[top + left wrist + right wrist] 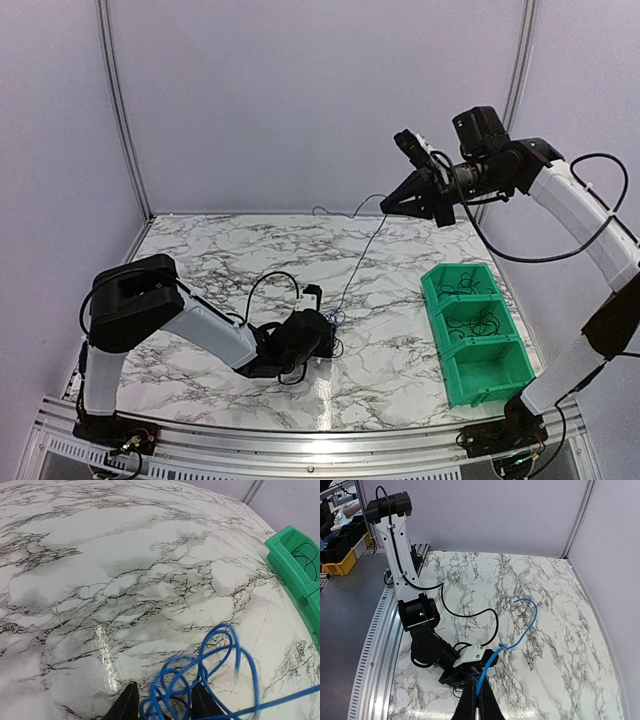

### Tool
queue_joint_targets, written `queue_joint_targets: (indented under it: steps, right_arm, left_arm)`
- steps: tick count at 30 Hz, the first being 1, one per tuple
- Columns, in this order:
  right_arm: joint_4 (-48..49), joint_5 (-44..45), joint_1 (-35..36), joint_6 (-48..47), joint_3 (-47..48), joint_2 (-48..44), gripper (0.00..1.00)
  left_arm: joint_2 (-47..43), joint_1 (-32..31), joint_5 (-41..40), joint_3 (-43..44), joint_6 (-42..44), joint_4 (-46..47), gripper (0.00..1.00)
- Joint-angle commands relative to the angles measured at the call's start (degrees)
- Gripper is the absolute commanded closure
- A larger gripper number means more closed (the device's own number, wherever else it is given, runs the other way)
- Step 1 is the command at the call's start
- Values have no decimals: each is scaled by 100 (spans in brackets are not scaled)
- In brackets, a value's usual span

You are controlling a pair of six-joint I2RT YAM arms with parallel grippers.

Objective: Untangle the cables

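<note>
Right gripper (pixel 476 702), raised, clamped blue strand (pixel 489 666) drawn up from tangle (pixel 200 675) mid-counter. Left gripper (pixel 165 705) half-open astride tangle, grip unclear. Black cables (pixel 473 322) already in green bin (pixel 432 283); blue loops not yet separated.

The worktop (pixel 200 250) is finished in a white, grey-veined marble pattern. It is smooth and glossy, and a bright streak of light is reflected on it near the front edge. The blue cables (pixel 485 672) are sheathed in smooth, slightly shiny plastic. The green bin (pixel 470 392) at the right edge is moulded from smooth plastic. The rail (pixel 300 440) along the front edge is seen as brushed, silvery metal. The walls (pixel 320 100) are matt.
</note>
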Motion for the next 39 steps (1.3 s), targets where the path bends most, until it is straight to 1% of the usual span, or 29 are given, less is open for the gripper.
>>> queue_joint_targets:
  steps: [1,7,9,14,18,22,26,30,34,37,39]
  right_arm:
    - [-152,66,-2,73,741,-52,100]
    - [204,169,-32,475,1554,-228,100]
    - [381,189,-148,590,1707,-284,100]
    - [389,380,-345,598,2495,-73,100]
    - [477,240,-509,779,3057,118,100]
    - [543,101,-590,890,3411,204,100]
    - [702,8,-1006,1087,3854,296,100]
    - [824,-142,-1122,1244,3825,300,100]
    - [963,97,-1240,1372,3886,267,100]
    - [978,149,-1261,1358,3636,234,100]
    - [1033,90,-1265,1338,3328,144,100]
  left_arm:
    - [-7,24,32,-276,-60,-609,62]
    - [-171,27,14,-420,178,-609,62]
    - [-206,34,12,-468,239,-609,62]
    - [-239,51,35,-559,239,-617,61]
    - [-287,52,25,-657,157,-619,60]
    - [-330,52,30,-729,132,-624,60]
    - [-378,52,3,-818,110,-634,59]
    - [-415,60,-21,-853,146,-675,59]
    - [-530,61,-68,-999,142,-705,59]
    - [-701,61,-138,-1158,133,-711,59]
    - [-838,61,-182,-1245,165,-708,56]
